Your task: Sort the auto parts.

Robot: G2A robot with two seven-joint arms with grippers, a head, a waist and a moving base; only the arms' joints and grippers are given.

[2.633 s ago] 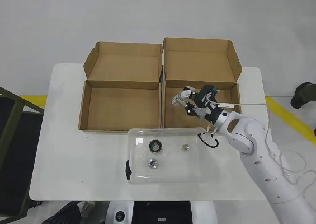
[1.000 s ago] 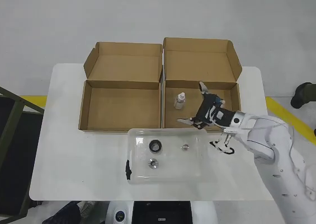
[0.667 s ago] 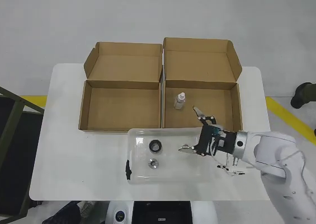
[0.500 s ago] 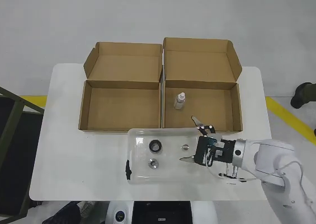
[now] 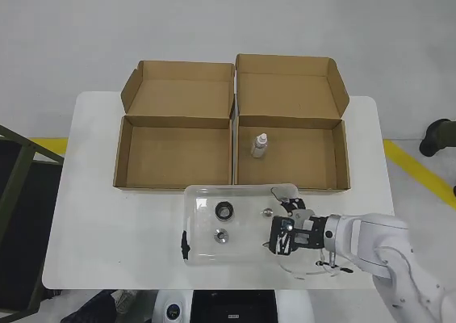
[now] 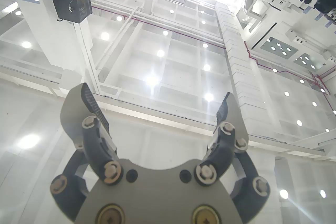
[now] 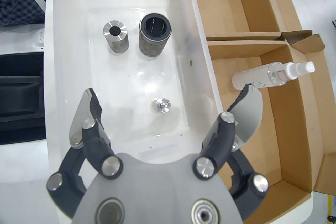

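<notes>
Step in hand: pick approach.
Right gripper (image 7: 168, 96) spread wide over near end of clear bin (image 7: 199, 33); small silver fitting (image 7: 162, 105) (a nut, perhaps) on bin floor near it. Next: descend, close squarely. Mid-bin: steel sleeve (image 7: 115, 37), dark bearing (image 7: 155, 34). Beyond bin: spray bottle (image 7: 273, 74), boxed.

**Bright, even light; lamp glare overhead**

From above, light falls evenly. The cardboard boxes (image 5: 175, 157) at twelve o'clock on the table (image 5: 98, 202) hold only soft shadows. The left wrist view faces ceiling lamps (image 6: 151, 79) that bloom and streak. In the right wrist view the clear bin (image 7: 51, 51) glints on its floor, and straight edges bow outward.
</notes>
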